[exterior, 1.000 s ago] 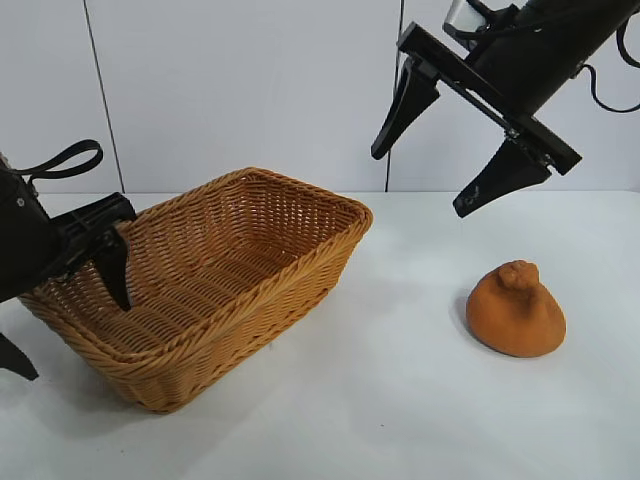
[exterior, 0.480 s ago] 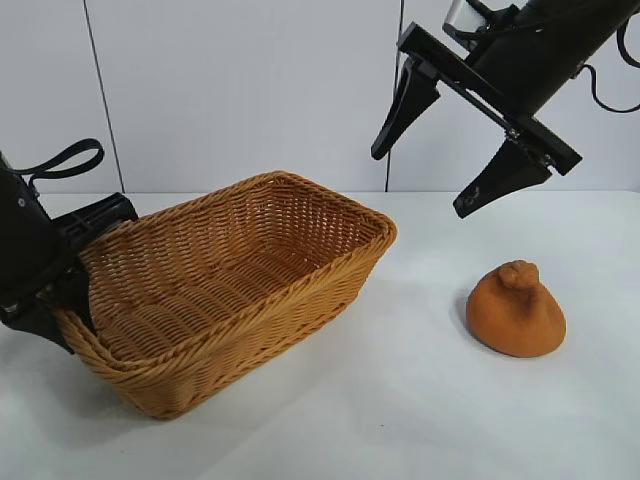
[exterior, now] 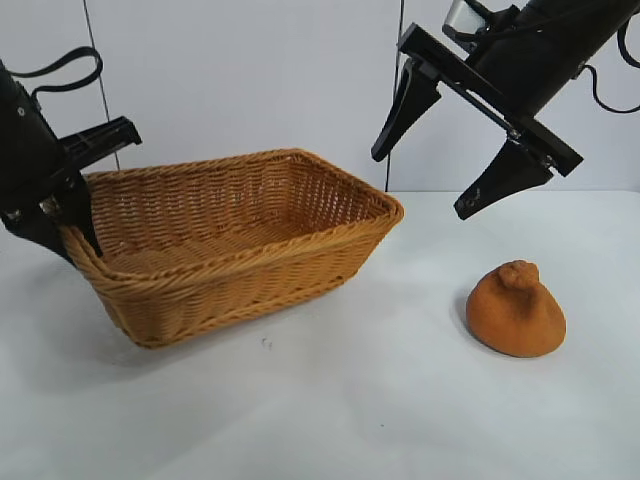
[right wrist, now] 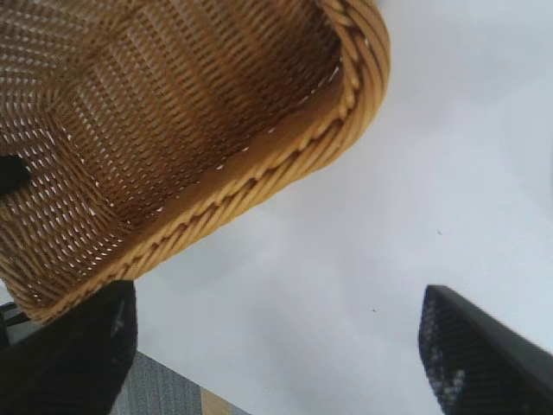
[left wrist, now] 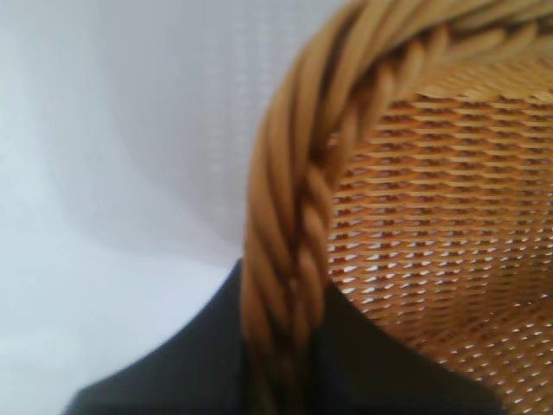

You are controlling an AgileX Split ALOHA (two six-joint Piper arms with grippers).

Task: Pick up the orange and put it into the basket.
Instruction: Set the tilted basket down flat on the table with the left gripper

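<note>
**Basket gripped and tilted at one end; orange lying apart on the table**

The white table (exterior: 330, 420) carries both task objects. The basket (exterior: 240, 250), golden-brown wicker with a braided rim, occupies the left half of the exterior view; its left end is raised off the surface, so it rests tilted on its right-hand lower edge. The left gripper (exterior: 72, 215) sits at that raised end with its jaws closed tight over the braided rim; the left wrist view shows the rim (left wrist: 285, 285) pinched between the dark jaws, one outside the wall and one inside. The right gripper (exterior: 440, 150) hangs in the air above the table, to the right of the basket and up and to the left of the orange, pointing down at a slant, its jaws spread wide and holding nothing. The orange (exterior: 516, 310), a dull-orange lump with a knobby top, lies on the table at the right, well apart from the basket and touched by neither gripper.
</note>
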